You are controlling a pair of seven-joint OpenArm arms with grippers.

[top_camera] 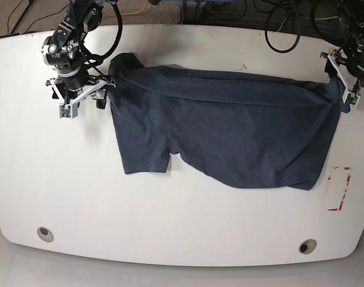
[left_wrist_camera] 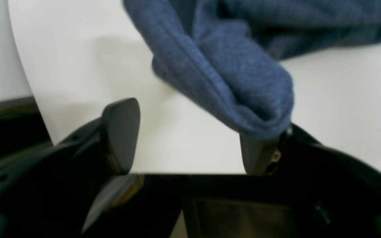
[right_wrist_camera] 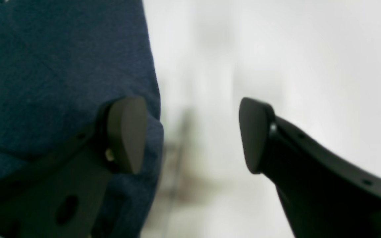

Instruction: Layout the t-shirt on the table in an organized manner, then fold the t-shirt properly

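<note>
T-shirt (top_camera: 229, 128) spread across upper middle of table (top_camera: 170, 227), reaching from one gripper to the other. Left gripper (left_wrist_camera: 190, 138): jaws parted wide, nothing clamped between them; rolled hem fold of navy fabric draped over tip of one finger (left_wrist_camera: 255, 155), other finger (left_wrist_camera: 121, 132) bare above white tabletop. Left arm placed at far right edge of base view, wrist angled down beside garment's right end, fabric bunched against gripper body. Right gripper (right_wrist_camera: 190, 135): jaws parted, gap between them showing only blurred white surface; one finger (right_wrist_camera: 126, 132) lying against dark cloth at garment's edge, other finger (right_wrist_camera: 253, 132) clear of fabric, over bare table. No grasp confirmed in right wrist view. Right arm placed at upper left of base view, descending from back edge, gripper (top_camera: 89, 92) just beside shirt's left shoulder area. Garment body lying mostly flat but wrinkled, upper edge folded over in a long diagonal crease, short sleeve (top_camera: 143, 158) pointing toward front of table, lower hem curving down to right. Lettering not visible. Red-taped rectangle (top_camera: 340, 188) near front right, just beside shirt's lower right corner, apart from it. Two round grey grommet holes near front edge: one (top_camera: 45, 234) at left, one (top_camera: 307, 246) at right, both well apart from fabric. Black cables (top_camera: 277, 24) along back edge.
</note>
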